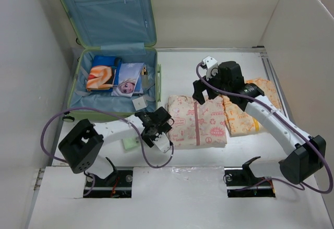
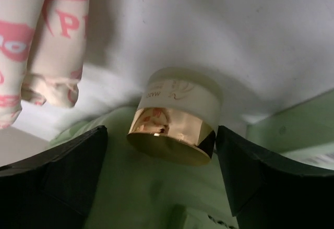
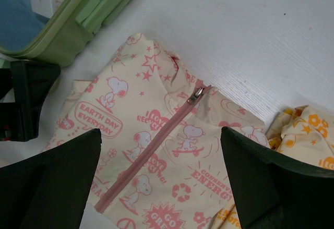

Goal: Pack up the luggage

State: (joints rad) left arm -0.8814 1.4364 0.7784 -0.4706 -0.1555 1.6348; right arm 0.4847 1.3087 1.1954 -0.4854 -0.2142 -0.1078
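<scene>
Top external view: suitcase (image 1: 104, 10) sits open at tabletop's back-left corner. Risk: jar (image 2: 177, 101) (gold lid) prob. tips or rolls if left gripper (image 2: 160, 135) closes off-centre. Its jaws are wide, straddling it w/ gap one side. Right gripper (image 3: 160, 132) wide, empty, over jacket (image 3: 120, 98).

White table (image 1: 219, 72), enclosed on three sides — plain white left wall (image 1: 26, 57), back wall (image 1: 209, 10), right wall (image 1: 302, 31) — glossy near ledge (image 1: 182, 197), soft even light, faint shadows

Mirror-glossy gold-lidded frosted jar (image 2: 175, 115), soft printed cloth garment (image 3: 148, 151), smooth plastic luggage (image 3: 68, 37)
</scene>
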